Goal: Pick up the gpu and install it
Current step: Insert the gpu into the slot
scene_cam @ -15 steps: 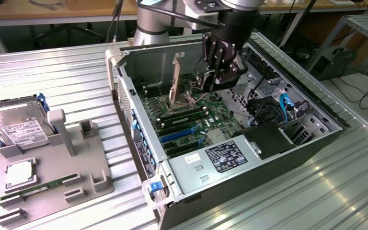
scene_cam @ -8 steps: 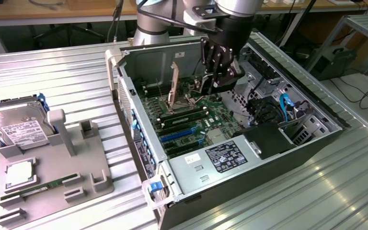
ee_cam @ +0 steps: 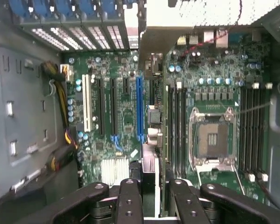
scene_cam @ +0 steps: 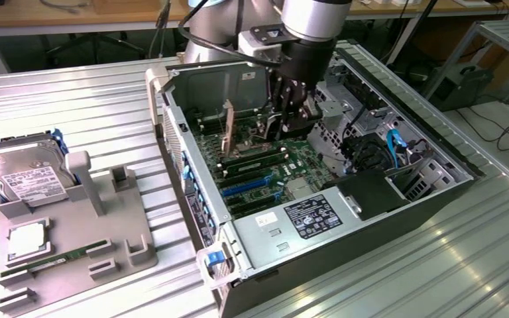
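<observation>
The black two-fingered pincer (ee_cam: pixel 149 193) on the grey arm reaches down inside the open grey metal computer case (scene_cam: pixel 264 242), its fingers partly closed and clamped on the top edge of the gpu (ee_cam: pixel 150 140), a thin flat dark card with a pale silver bracket strip, held upright and seen edge-on. The card hangs over the green motherboard (ee_cam: pixel 116 116), just beside the long blue expansion slot (ee_cam: pixel 139 107).

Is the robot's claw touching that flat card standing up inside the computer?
Touching. In the wrist view, the gripper has its fingers pressed against both sides of the gpu, which stands edge-on between them above the motherboard.
</observation>
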{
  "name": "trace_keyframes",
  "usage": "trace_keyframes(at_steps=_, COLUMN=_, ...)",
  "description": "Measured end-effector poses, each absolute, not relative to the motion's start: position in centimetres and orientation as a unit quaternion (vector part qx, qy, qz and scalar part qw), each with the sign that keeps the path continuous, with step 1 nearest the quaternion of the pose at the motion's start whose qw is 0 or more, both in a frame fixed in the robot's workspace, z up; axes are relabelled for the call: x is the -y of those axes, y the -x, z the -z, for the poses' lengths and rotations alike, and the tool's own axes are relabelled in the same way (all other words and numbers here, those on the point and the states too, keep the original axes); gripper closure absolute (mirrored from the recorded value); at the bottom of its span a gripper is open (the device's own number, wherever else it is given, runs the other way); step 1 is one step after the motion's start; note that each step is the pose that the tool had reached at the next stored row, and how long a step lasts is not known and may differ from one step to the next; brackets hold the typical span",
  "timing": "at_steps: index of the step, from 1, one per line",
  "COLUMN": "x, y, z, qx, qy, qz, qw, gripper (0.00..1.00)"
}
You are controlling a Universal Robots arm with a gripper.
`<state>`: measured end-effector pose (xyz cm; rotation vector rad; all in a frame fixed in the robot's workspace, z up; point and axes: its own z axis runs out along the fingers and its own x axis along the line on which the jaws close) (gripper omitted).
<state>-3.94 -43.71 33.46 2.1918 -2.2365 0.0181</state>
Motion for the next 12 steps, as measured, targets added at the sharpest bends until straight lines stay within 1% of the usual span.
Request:
trace_keyframes(at_steps=7, x=44.5, y=4.2, z=-32.1, qx=0.712, qy=-0.702, qz=-0.005, qw=0.006, gripper=0.72)
trace_keyframes(at_steps=12, x=44.5, y=4.8, z=-31.2, qx=0.711, qy=-0.703, qz=-0.004, qw=0.006, gripper=0.72)
